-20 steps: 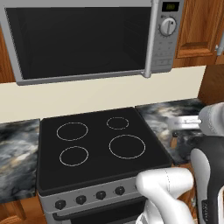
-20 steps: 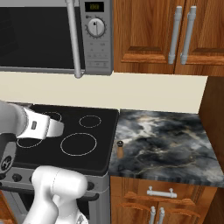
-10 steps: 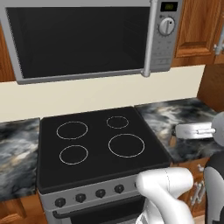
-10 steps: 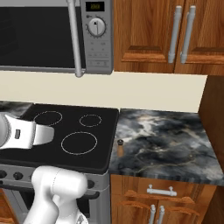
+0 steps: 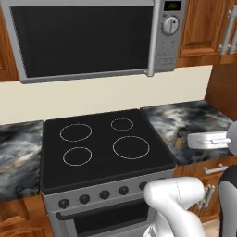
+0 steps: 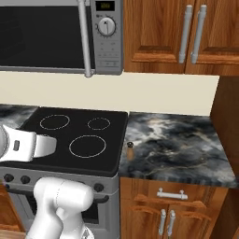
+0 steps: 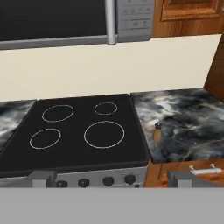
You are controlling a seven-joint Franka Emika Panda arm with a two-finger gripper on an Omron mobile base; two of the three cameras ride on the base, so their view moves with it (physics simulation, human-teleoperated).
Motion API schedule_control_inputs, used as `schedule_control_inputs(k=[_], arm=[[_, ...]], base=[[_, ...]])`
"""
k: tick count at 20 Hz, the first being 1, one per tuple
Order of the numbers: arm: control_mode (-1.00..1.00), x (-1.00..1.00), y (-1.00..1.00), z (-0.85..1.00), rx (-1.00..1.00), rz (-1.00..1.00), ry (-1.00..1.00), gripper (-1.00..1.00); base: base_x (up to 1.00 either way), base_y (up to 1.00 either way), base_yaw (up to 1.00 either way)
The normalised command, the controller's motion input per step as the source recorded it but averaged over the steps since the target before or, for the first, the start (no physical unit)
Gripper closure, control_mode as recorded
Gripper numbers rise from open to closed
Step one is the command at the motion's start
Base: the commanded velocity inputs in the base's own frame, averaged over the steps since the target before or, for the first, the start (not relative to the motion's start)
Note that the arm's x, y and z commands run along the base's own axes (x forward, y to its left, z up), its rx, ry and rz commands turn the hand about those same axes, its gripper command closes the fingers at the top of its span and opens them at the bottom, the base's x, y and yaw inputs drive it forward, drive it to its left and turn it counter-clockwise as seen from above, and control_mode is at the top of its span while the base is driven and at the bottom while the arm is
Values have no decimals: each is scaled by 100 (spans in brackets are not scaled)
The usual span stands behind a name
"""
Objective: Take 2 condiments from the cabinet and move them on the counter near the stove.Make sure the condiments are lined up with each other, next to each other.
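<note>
A tan-brown shaker (image 6: 130, 151) with a black cap stands upright on the dark marbled tabletop (image 6: 182, 144), at its left front corner, just beside the right edge of the stove (image 6: 74, 140). In the hand view the same shaker (image 7: 157, 131) sits just past the stove's (image 7: 78, 131) black glass top, on the tabletop (image 7: 188, 122), near its front edge. From the left base view the shaker (image 5: 178, 140) shows as a thin brown shape between the stove (image 5: 102, 148) and the white forearm of the robot. What the shaker contains cannot be told; its cap is on.

The stove top carries four white-ringed burners with nothing on them, and a row of black knobs runs along its front. A microwave (image 6: 60, 35) hangs above it, and wooden upper cabinet doors (image 6: 186, 35) with grey bar handles hang over the tabletop.

The end effector (image 7: 111, 178) is released, its two fingers spread fully apart at the bottom of the hand view, one finger (image 7: 41, 178) before the stove's front and the other before the drawer handle (image 7: 204, 170) under the tabletop. It holds nothing and touches nothing, and sits in front of the stove, well apart from the shaker.
</note>
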Motion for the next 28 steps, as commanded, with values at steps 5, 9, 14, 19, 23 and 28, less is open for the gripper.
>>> schedule_control_inputs(k=[5,9,14,19,23,28], arm=[[100,0,0,0,0,0,0,-100],[100,0,0,0,0,0,0,-100],[100,0,0,0,0,0,0,-100],[100,0,0,0,0,0,0,-100],[100,0,0,0,0,0,0,-100],[100,0,0,0,0,0,0,-100]], base=[[-38,56,2],[-29,73,30],[-10,83,56],[-17,74,75],[-31,42,89],[-34,34,94]])
